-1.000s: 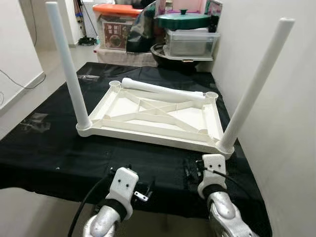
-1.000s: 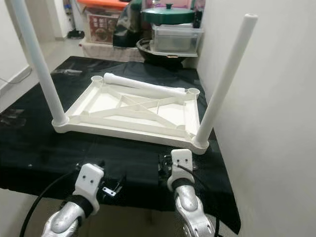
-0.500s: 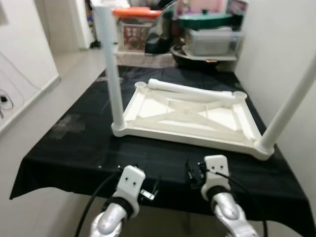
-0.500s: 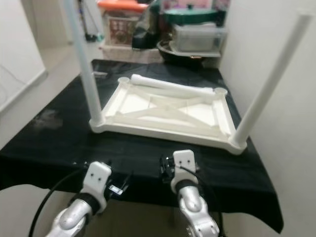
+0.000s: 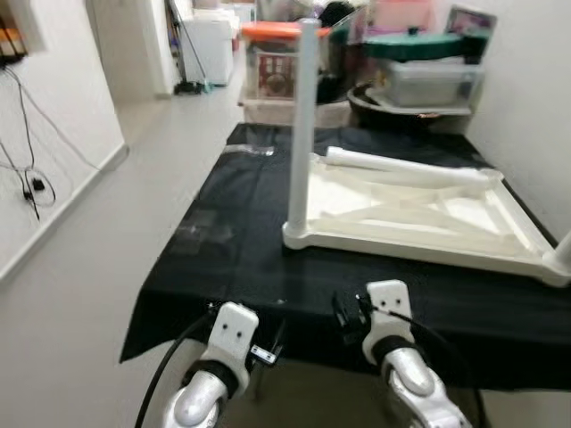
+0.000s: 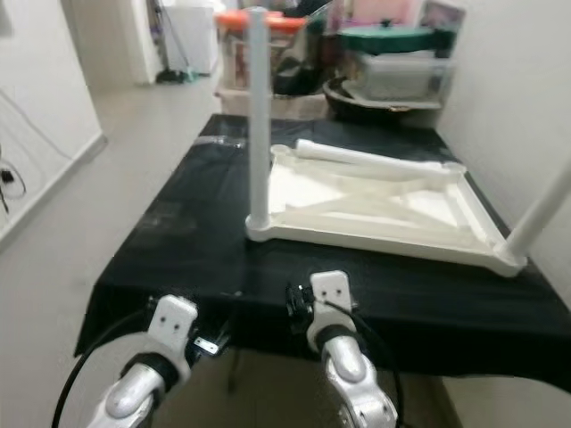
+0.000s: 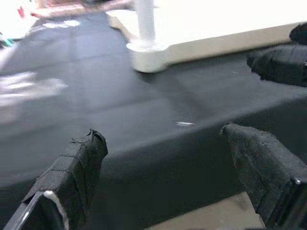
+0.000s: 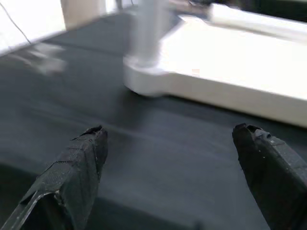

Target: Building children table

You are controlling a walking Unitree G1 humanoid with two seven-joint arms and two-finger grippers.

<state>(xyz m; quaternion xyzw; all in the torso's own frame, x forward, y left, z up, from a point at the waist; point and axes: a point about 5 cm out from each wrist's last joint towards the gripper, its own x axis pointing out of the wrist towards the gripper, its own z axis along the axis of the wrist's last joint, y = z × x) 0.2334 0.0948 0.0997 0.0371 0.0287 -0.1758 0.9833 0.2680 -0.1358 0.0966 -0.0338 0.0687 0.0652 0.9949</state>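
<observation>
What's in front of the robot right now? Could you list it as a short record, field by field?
Surface: black cloth over a table
Main item: white tabletop lying upside down
Legs fitted: one upright at the near left corner, another at the near right corner
Loose leg: white tube lying across the far edge
Left gripper: open, holding nothing
Right gripper: open, holding nothing
Background: stacked storage boxes

The left gripper (image 7: 163, 177) has its two black fingers (image 7: 72, 177) spread wide apart, with nothing between them. They hang just over the near edge of the desk (image 7: 96, 96), which is covered in a black cloth. Farther back lies the upside-down white table top (image 7: 216, 24). One white leg (image 7: 145, 19) stands up from its near corner. Another black gripper (image 7: 280, 62) pokes in at the side
</observation>
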